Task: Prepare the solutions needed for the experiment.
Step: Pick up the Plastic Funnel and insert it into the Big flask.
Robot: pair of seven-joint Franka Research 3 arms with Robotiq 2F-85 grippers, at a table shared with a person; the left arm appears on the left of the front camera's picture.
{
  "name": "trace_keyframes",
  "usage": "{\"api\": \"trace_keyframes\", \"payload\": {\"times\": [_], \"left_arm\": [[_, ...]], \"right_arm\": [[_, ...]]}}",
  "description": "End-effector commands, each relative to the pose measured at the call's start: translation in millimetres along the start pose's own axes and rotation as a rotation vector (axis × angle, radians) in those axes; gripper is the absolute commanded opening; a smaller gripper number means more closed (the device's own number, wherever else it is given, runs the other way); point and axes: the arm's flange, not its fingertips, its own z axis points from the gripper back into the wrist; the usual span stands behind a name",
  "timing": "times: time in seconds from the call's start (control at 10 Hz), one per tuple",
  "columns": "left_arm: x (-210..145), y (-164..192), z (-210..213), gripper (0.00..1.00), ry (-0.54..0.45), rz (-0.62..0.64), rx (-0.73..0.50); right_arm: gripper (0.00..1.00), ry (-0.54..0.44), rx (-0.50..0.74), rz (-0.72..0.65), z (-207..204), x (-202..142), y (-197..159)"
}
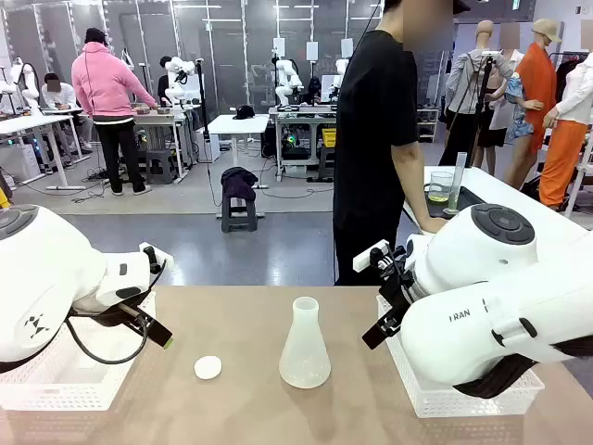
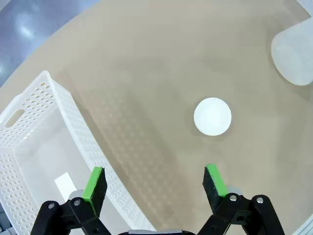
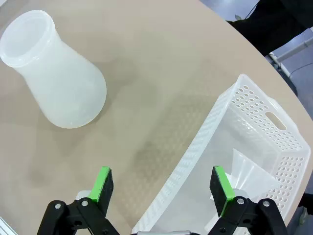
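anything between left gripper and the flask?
The small white disc lies on the table between the left gripper and the flask; the rest of that stretch is bare. Clear in the front and left wrist views.

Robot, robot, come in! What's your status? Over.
Left gripper open, empty. Right gripper open, empty. Frosted translucent conical flask upright mid-table, untouched. Small white round disc beside it, apart; nothing blocking.
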Motion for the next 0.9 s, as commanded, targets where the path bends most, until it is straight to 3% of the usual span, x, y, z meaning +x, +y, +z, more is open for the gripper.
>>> {"api": "trace_keyframes", "payload": {"times": [0.0, 0.8], "left_arm": [[0.1, -0.2, 0.0, 1.00, 0.000, 0.000, 0.000], [0.1, -0.2, 0.0, 1.00, 0.000, 0.000, 0.000]], "right_arm": [[1.00, 0.000, 0.000, 0.000, 0.0, 0.0, 0.0], [1.00, 0.000, 0.000, 0.000, 0.0, 0.0, 0.0]]}}
